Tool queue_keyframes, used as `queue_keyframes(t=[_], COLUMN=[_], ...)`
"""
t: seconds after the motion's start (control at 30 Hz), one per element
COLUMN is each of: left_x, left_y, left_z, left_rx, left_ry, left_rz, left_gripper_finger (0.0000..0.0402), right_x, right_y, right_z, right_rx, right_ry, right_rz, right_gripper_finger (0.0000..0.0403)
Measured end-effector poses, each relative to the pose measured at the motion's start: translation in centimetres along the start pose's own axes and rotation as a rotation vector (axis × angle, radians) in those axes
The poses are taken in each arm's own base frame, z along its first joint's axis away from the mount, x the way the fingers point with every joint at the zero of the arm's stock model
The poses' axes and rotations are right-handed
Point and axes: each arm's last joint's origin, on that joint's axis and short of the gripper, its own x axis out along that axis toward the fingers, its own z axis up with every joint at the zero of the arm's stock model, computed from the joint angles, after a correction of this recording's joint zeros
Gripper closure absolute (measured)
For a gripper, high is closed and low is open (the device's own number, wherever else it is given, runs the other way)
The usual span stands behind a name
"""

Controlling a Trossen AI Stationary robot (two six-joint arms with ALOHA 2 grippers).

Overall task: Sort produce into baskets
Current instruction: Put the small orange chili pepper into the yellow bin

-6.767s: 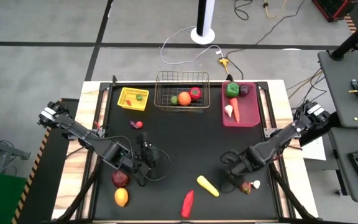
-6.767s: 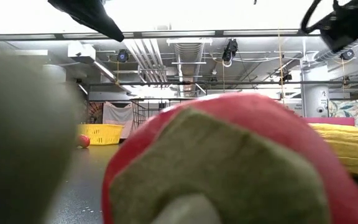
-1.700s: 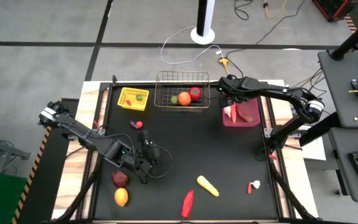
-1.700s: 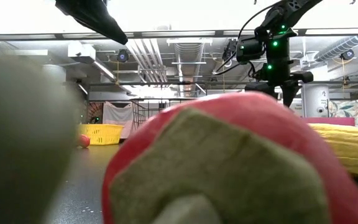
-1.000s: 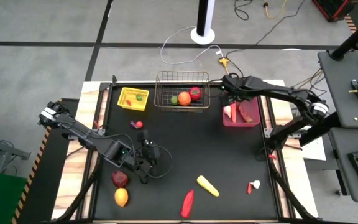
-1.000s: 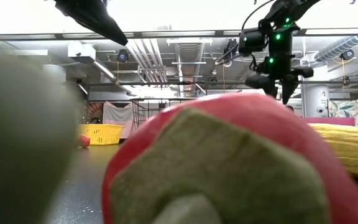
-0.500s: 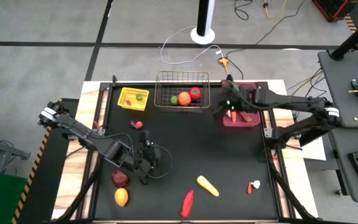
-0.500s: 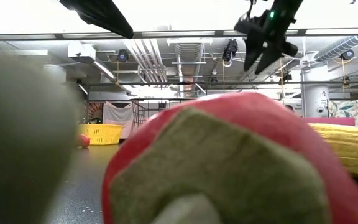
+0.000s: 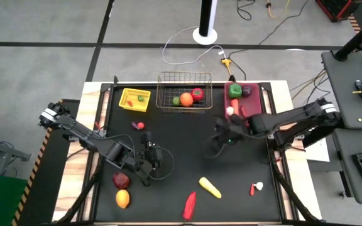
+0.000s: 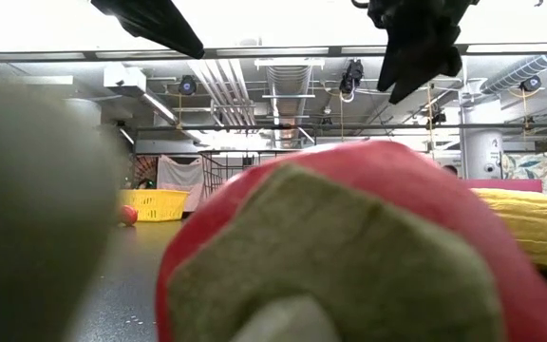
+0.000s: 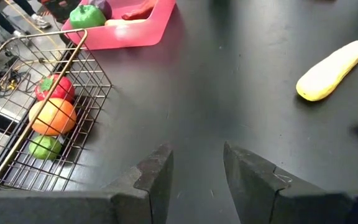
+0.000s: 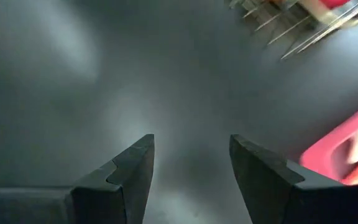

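The right hand (image 9: 217,139), open and empty, is being carried above the counter (image 9: 187,147); the yellow squash (image 9: 209,187) is probably being targeted next.

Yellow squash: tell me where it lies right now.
In the high view the yellow squash lies loose near the table's front edge, right of centre, between the red pepper and the small radish.

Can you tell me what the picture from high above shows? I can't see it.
Two dark arms reach over a black table, the right gripper open and empty mid-table, the left gripper open too. Toy produce lies loose, with more in the yellow tray, wire basket and pink bin.
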Motion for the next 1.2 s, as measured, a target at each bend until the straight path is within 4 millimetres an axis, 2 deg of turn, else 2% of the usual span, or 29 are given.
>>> queue_keyframes(t=[0.37,0.53,0.87,1.03,1.2], left_x=[0.0,0.0,0.0,0.0,0.0], left_y=[0.0,0.0,0.0,-0.1,-0.1], left_z=[0.0,0.0,0.0,0.1,0.4], left_rx=[0.001,0.001,0.02,0.075,0.135], left_ry=[0.002,0.002,0.001,-0.011,-0.032], left_rz=[-0.001,-0.001,-0.002,-0.005,-0.009], left_gripper_finger=[0.0277,0.0277,0.0277,0.0277,0.0277], right_x=[3.9,4.9,3.8,2.8,1.2], right_y=[3.2,4.0,4.8,5.9,7.5], right_z=[-2.7,-3.7,-5.4,-7.2,-9.9], right_rx=[0.059,0.066,0.159,0.231,0.32], right_ry=[0.212,0.312,0.485,0.602,0.703], right_rz=[0.005,0.033,0.079,0.096,0.083], right_gripper_finger=[0.0202,0.0202,0.0202,0.0202,0.0202])
